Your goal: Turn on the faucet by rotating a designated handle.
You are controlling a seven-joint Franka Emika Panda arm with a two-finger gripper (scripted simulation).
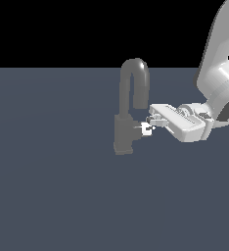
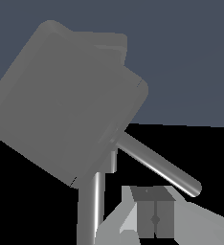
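Note:
The dull grey faucet [image 1: 123, 136] stands on the flat grey floor, with its tall gooseneck spout [image 1: 135, 73] curving over towards the exterior view's right. The short thin handle [image 1: 138, 128] sticks out of the blocky base towards the exterior view's right. My gripper [image 1: 148, 129] is level with the handle, at its outer tip. In the wrist view the base [image 2: 66, 100] fills the left and upper middle, the handle [image 2: 157, 165] runs out from it as a bright-edged rod, and the spout tube [image 2: 87, 210] shows beside it. My gripper [image 2: 154, 217] is shut, pads together, beside the handle's tip and not around it.
The white arm [image 1: 219, 73] comes in from the exterior view's upper right. The grey floor [image 1: 53, 186] spreads around the faucet, with black background beyond its far edge.

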